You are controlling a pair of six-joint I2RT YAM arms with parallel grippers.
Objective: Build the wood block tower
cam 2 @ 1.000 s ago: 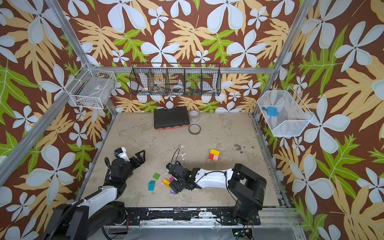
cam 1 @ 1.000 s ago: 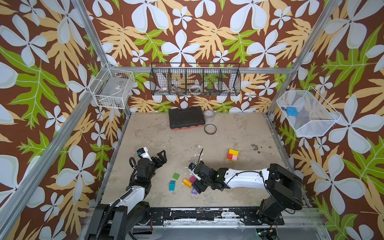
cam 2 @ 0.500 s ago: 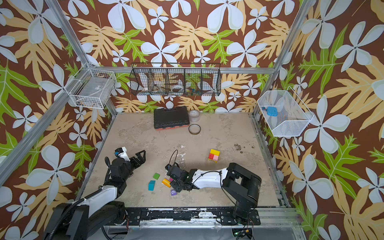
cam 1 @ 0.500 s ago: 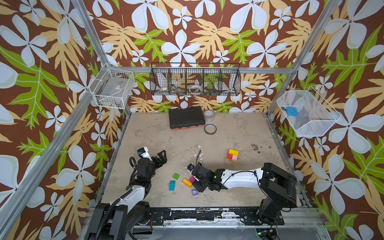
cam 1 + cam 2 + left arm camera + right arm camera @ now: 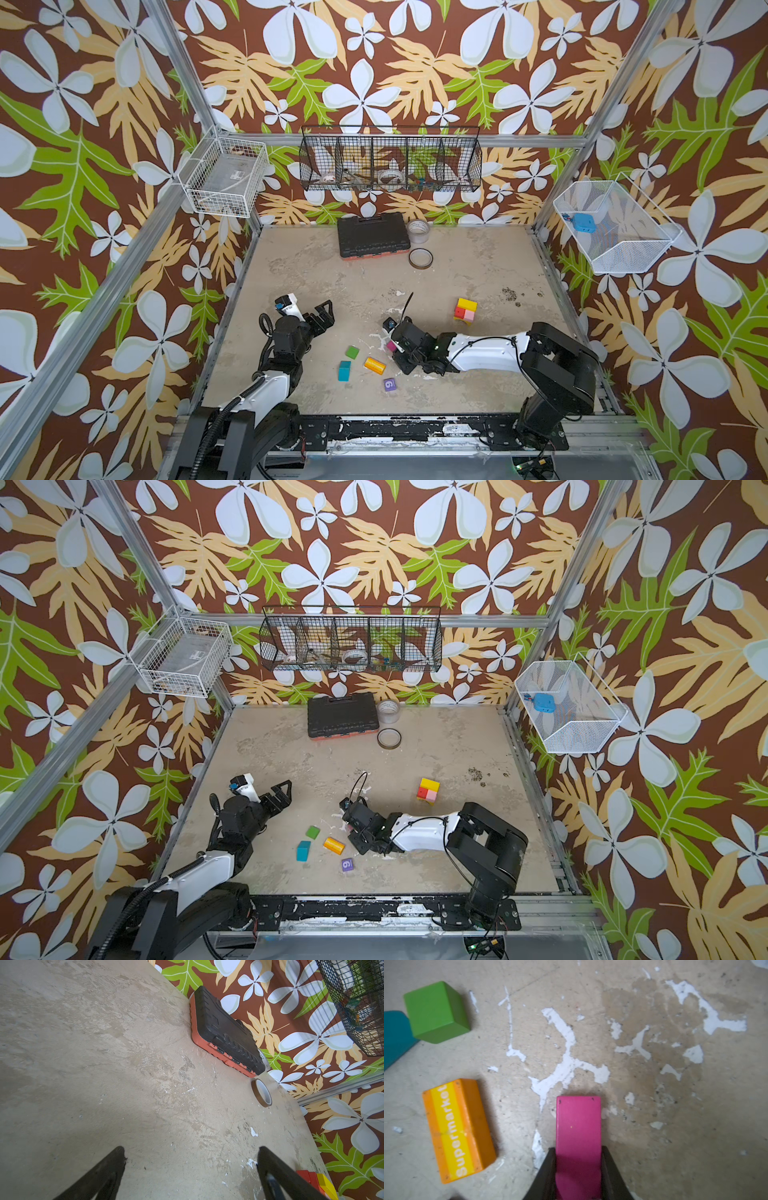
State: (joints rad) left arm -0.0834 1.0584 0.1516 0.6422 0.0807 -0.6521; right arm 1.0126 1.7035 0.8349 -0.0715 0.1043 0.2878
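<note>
Right pincer (image 5: 578,1148) is clamping magenta block (image 5: 578,1122), block sticking out past its tips; left pincer (image 5: 191,1148) is gaping empty.

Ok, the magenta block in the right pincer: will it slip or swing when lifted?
Probably holds: the right pincer clamps the magenta block on its two long sides. It looks like rigid painted wood, so no flex likely. Most of it sticks out past the pincer and the paint looks smooth, so it may pivot.
</note>
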